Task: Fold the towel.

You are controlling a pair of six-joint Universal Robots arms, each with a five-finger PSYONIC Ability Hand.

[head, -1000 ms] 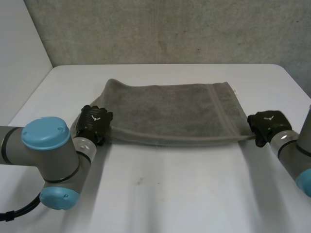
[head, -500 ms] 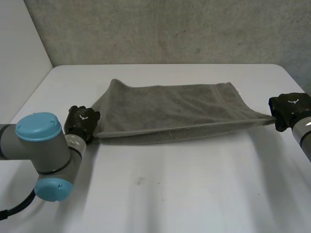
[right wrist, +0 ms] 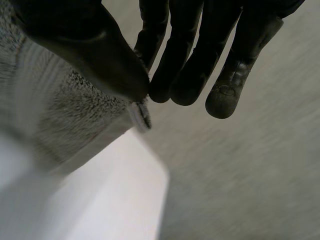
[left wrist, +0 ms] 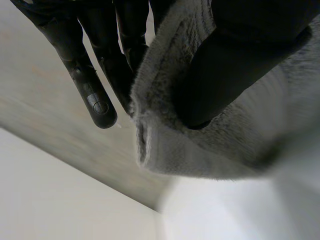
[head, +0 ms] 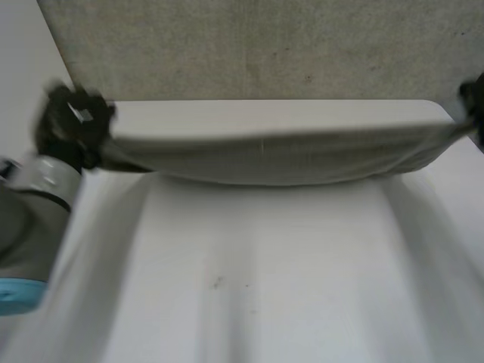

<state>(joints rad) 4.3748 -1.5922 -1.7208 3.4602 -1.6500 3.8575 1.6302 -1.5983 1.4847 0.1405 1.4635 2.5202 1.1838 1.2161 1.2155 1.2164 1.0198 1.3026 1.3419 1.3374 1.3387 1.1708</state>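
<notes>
The white surface spreads out nearest the camera. Above its far part the grey towel hangs stretched sideways between the two hands, sagging in the middle. The left hand grasps one end corner — thumb pressing the cloth against the fingers — and the right hand pinches the opposite corner between thumb and fingertips. Behind them stands a grey wall.

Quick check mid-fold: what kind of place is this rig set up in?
Probably a lab or test bench, not a home: a white table, a plain grey panel behind it, and the towel stretched between the left hand and right hand.
</notes>
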